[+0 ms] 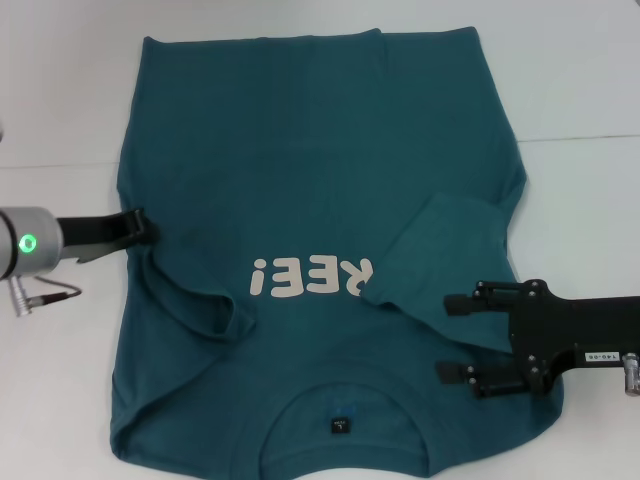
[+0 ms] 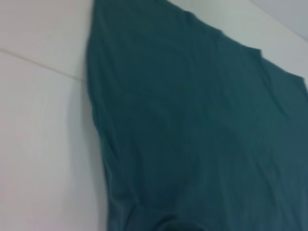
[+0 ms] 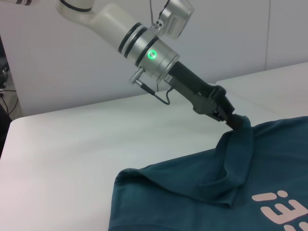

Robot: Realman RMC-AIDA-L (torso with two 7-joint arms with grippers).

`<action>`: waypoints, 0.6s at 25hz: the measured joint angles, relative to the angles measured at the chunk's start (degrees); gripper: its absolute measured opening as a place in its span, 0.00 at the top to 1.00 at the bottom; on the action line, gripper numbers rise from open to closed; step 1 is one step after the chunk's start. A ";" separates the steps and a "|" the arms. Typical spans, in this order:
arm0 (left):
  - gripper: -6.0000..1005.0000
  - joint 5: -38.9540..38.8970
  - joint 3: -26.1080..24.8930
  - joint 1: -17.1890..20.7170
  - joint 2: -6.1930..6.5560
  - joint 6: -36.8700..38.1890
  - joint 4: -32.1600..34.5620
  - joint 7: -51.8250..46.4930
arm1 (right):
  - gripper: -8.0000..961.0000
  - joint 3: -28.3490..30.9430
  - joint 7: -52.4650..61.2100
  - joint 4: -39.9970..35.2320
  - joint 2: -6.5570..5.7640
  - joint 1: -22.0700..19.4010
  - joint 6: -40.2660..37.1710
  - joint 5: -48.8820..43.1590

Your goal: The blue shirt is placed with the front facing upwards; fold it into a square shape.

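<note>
Nearest the robot, the collar of the blue shirt [image 1: 320,290] lies at the table's near edge, its small black tag showing, so the garment's long axis runs straight away from the body toward the hem at the far side, front up with its cream letters reading upside down from the head view. Just beyond the collar on the robot's right, the right gripper [image 1: 452,338] hovers over the shoulder area with its two fingers spread apart and nothing between them; the right sleeve [image 1: 440,255] beside it is already turned inward over the chest, covering the first letter. Farther out on the opposite side, the left gripper [image 3: 236,121] is closed on the left sleeve edge, pinching the cloth and lifting it into a ridge, as the right wrist view shows plainly. That sleeve lies directly inboard of the left gripper, across the shirt's long axis, so my judgement is that the coming move turns on carrying this pinched edge sideways toward the centre line, and the left arm alone is placed for it. Beyond both, the smooth lower body stretches flat on the white table [image 1: 60,100] to the far hem.
</note>
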 joint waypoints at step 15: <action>0.98 -3.69 -0.06 -3.95 -2.81 -7.33 -4.21 0.32 | 0.11 0.35 -1.61 0.67 0.00 -0.76 -0.11 0.00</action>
